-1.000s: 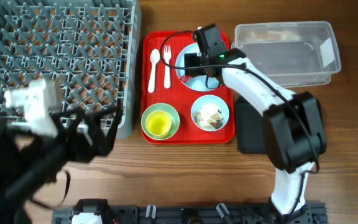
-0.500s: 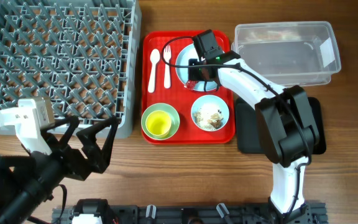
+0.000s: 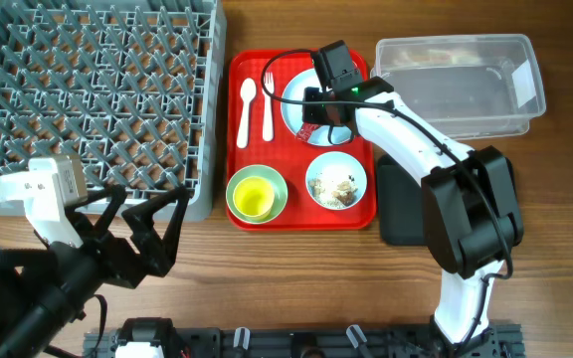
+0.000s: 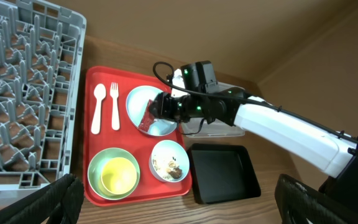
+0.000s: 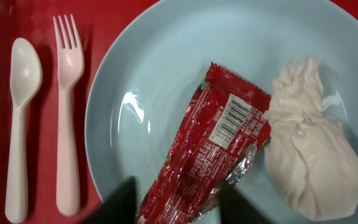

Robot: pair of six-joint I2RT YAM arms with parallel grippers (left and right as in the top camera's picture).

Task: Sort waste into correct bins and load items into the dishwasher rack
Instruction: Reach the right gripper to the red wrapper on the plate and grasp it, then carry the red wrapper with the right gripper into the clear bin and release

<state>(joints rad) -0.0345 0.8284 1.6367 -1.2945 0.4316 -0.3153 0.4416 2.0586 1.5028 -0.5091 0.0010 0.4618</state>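
Red wrapper (image 5: 219, 146) lies flat on blue plate (image 5: 148, 68), just beside white napkin wad (image 5: 309, 143). My right fingers (image 5: 124, 202) apart, straddling its lower end. Likely light, crinkly, slick foil; I'd pinch that narrow end.

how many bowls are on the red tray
2. One bowl sits at the red tray's near-left corner, holding the yellow cup; the other bowl is beside it on the right, holding food crumbs. No others seem hidden.

Bright, even light; soft shadows.
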